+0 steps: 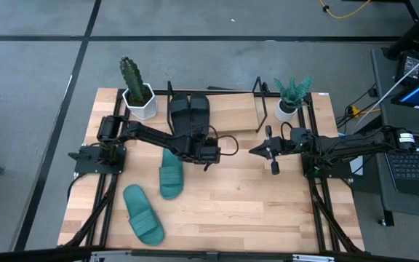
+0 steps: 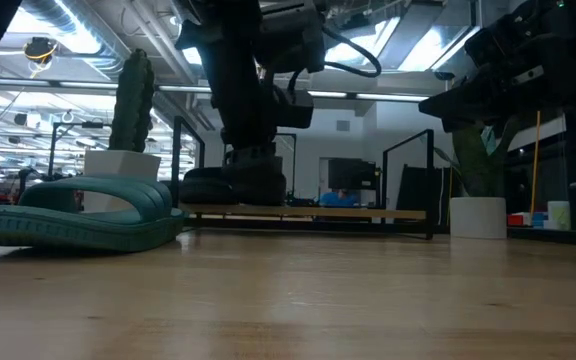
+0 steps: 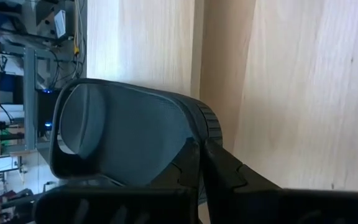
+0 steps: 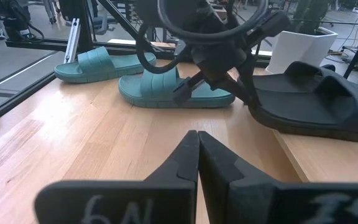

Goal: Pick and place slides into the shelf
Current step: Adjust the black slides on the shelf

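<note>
Two black slides (image 1: 180,110) (image 1: 199,110) lie side by side, soles down, on the shelf's wooden board (image 1: 233,113) at its left end. My left gripper (image 1: 195,138) is shut at the near, heel end of the right-hand black slide (image 3: 129,130). Both teal slides lie flat on the table: one (image 1: 171,173) just near of the left gripper, the other (image 1: 143,214) by the near left corner. My right gripper (image 1: 254,151) is shut and hovers above the table's middle, right of the left gripper, touching nothing. My left gripper (image 3: 200,144) has its shut fingertips against the ribbed heel rim (image 3: 211,124) of the black slide, coming from the table's near side and slanting down. Whether they touch it, I cannot tell. The slide rests flat on the shelf board.
A white pot with a cactus (image 1: 138,98) stands at the shelf's left end, and a white pot with a green plant (image 1: 288,105) at its right end. The board's right half (image 1: 242,116) is bare. Bare tabletop lies at the near right (image 1: 268,211).
</note>
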`<state>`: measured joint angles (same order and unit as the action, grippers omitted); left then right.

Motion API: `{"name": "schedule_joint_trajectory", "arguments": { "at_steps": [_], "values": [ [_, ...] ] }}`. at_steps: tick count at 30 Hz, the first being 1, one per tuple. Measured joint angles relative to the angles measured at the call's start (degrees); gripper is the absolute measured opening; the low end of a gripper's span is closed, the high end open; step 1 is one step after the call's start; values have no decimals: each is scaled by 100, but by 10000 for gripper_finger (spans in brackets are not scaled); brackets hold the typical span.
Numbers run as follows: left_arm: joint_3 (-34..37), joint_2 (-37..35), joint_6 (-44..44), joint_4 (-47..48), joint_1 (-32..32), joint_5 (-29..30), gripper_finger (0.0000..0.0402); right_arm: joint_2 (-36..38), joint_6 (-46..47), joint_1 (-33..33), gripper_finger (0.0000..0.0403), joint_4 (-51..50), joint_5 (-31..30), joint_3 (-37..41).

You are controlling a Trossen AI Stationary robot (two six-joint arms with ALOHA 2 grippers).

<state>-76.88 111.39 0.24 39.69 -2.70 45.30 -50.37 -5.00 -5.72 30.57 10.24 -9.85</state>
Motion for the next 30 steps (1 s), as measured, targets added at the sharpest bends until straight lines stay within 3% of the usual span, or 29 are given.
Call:
{"name": "schedule_joint_trajectory", "arguments": {
  "at_steps": [23,30],
  "values": [
    [0,0,-167,84,-11,170,9,-2,25,0,12,2,0,0],
    [0,0,-197,83,-5,-264,8,-2,25,1,12,3,-1,0]
  ]
}}
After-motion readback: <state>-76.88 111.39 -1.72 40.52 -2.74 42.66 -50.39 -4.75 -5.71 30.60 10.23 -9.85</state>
